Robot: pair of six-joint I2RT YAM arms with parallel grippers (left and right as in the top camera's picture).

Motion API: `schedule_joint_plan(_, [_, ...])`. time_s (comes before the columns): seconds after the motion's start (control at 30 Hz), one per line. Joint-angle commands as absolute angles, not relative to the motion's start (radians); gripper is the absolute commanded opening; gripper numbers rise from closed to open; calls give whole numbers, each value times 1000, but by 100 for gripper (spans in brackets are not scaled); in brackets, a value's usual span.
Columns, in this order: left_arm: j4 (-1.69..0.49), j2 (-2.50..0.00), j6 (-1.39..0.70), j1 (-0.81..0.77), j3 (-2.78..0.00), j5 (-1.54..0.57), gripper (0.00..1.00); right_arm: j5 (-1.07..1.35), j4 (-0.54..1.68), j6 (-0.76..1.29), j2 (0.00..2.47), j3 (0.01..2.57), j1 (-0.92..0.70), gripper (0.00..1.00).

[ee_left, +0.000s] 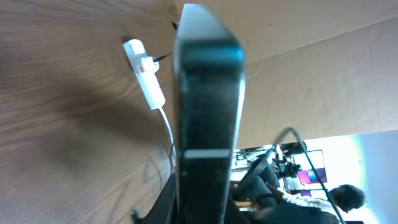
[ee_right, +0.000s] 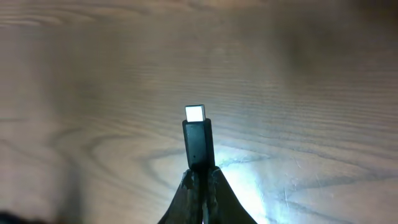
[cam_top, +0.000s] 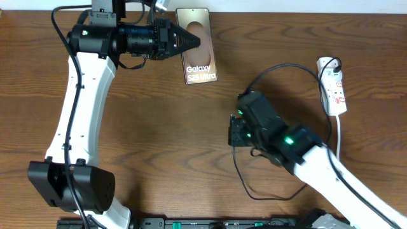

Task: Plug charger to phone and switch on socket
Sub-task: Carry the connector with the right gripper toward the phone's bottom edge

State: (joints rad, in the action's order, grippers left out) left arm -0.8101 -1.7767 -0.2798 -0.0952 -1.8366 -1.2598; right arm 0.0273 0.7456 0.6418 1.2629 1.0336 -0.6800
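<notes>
Right pincer [ee_right: 200, 179] is closed tight on the charger [ee_right: 198, 142], whose metal tip sticks out clear above the wooden worktop [ee_right: 311, 93], right of centre. Left pincer [cam_top: 194, 42] is closed on the left edge of the Galaxy S25 Ultra phone [cam_top: 200, 67], at far centre. The socket [cam_top: 334, 89] lies at far right, with a black plug [cam_top: 331, 63] seated at its far end.
</notes>
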Motion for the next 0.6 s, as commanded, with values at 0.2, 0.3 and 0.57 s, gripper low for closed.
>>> schedule_joint_plan(0.2, [-802, -1777, -273, -107, -1850, -1328, 7, 10, 722, 534, 1151, 1053, -815, 1])
schedule_joint_plan(0.3, [-802, -1777, -272, -125, -1850, -1316, 7, -35, 706, 543, 1150, 1060, -848, 1])
schedule_joint_plan(0.57, [-802, -1777, -270, -144, -1850, -1226, 7, -107, 795, 539, 1150, 1172, -879, 1])
